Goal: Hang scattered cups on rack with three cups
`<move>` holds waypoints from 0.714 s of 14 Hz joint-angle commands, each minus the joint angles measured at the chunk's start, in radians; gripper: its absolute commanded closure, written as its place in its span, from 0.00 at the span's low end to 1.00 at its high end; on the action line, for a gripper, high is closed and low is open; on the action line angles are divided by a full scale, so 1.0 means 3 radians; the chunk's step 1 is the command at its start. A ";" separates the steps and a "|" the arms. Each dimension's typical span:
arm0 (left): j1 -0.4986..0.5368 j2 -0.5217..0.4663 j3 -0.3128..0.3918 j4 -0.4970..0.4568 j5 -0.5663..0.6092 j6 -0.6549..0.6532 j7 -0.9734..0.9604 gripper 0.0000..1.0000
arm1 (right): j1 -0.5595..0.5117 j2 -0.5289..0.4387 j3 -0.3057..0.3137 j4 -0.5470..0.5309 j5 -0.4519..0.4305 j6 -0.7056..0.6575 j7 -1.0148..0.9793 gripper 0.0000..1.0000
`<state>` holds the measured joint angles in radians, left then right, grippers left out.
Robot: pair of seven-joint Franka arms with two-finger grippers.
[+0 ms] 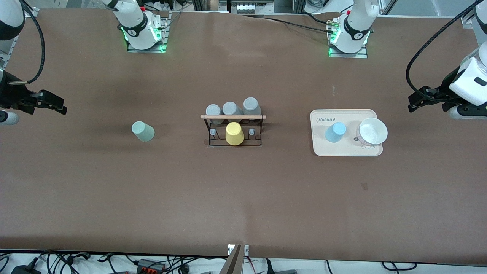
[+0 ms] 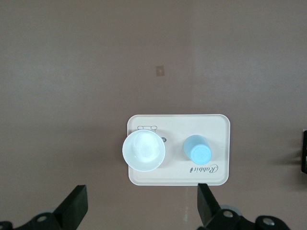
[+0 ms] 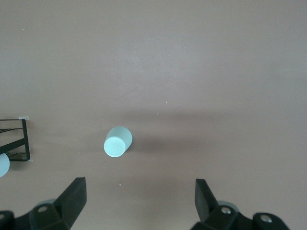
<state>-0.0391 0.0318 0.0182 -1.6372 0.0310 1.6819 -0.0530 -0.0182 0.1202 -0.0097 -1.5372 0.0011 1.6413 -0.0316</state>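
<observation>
A brown worktop (image 1: 243, 198) carries everything. The sage green cup (image 1: 143, 131) stands upside down directly on it, toward the right arm's end. At the middle stands the black wire rack (image 1: 234, 129) with a wooden top bar; a yellow cup (image 1: 234, 133) sits on its side nearer the front camera, and three grey cups (image 1: 232, 109) on the side farther from it. Toward the left arm's end lies a cream tray (image 1: 346, 150). The two arm bases (image 1: 144, 36) are fixed along the edge farthest from the front camera.
</observation>
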 commanded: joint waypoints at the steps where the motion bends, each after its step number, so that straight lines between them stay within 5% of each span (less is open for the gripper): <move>1: -0.0008 0.0022 -0.0004 0.0063 0.0019 -0.0033 -0.0002 0.00 | -0.0016 -0.0043 0.0007 -0.0035 0.0053 -0.0015 0.0044 0.00; 10: -0.0238 0.0451 -0.0030 0.0164 0.0050 -0.0283 -0.0007 0.00 | -0.0011 0.0028 0.0027 -0.0076 0.0058 -0.0311 0.0049 0.00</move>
<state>-0.1025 0.1127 0.0083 -1.6388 0.0308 1.6356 -0.0537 -0.0151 0.1227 -0.0066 -1.5461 0.0015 1.5697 -0.0316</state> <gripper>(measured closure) 0.000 0.000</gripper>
